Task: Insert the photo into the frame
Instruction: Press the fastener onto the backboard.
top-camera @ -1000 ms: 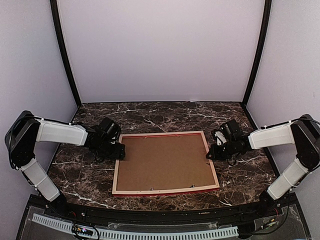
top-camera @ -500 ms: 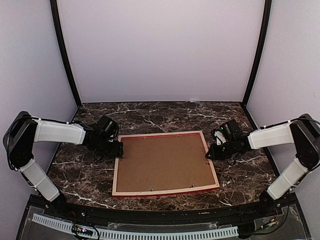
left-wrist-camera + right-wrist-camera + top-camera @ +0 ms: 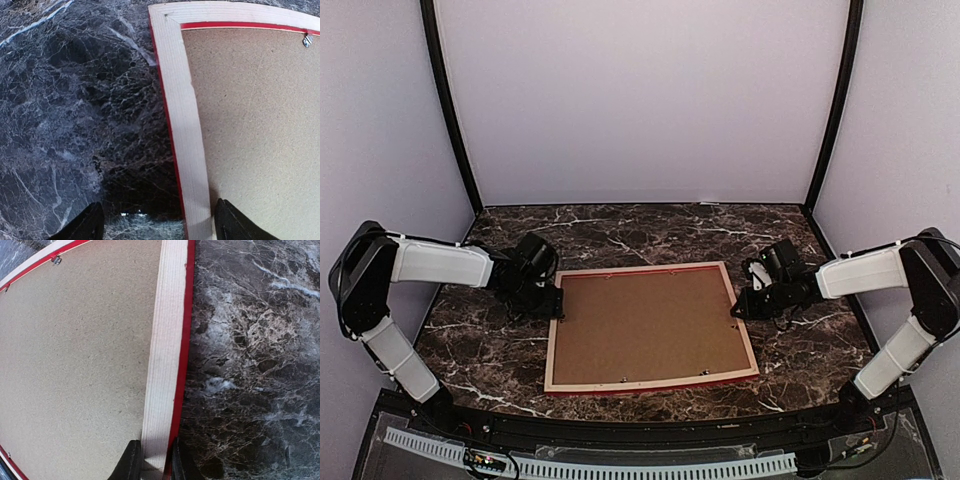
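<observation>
The frame (image 3: 650,379) lies face down on the dark marble table (image 3: 650,232), with its pale wood back turned up. A thin red line of its painted front shows along the nearest edge. A brown backing board (image 3: 648,325) fills the opening inside the rails and lies flat. Small metal clips (image 3: 622,378) sit where the board meets the frame's near rail.

At the frame's left rail, towards the far corner, is the left gripper (image 3: 552,305). In the left wrist view, the left gripper (image 3: 159,210) has its fingers (image 3: 92,222) spread wide apart. One finger hangs over bare marble outside the frame, and the other is over the inner edge where the rail meets the board. The rail (image 3: 182,130) runs between them, and I cannot tell whether either finger touches it. Further along that view, another clip (image 3: 307,40) sits on the board just inside the frame's far rail.

At the frame's right rail, about halfway along it, is the right gripper (image 3: 740,310). The right wrist view shows the right gripper (image 3: 155,442) with its fingers (image 3: 131,460) drawn in close on either side of the rail (image 3: 167,340). One finger is on the board side and one on the red outer edge, so it grips the frame there. A clip (image 3: 57,260) shows on the board (image 3: 75,355) near the frame's far rail.

Beyond the frame's far rail, the marble runs on to the plain pale walls of the enclosure.
</observation>
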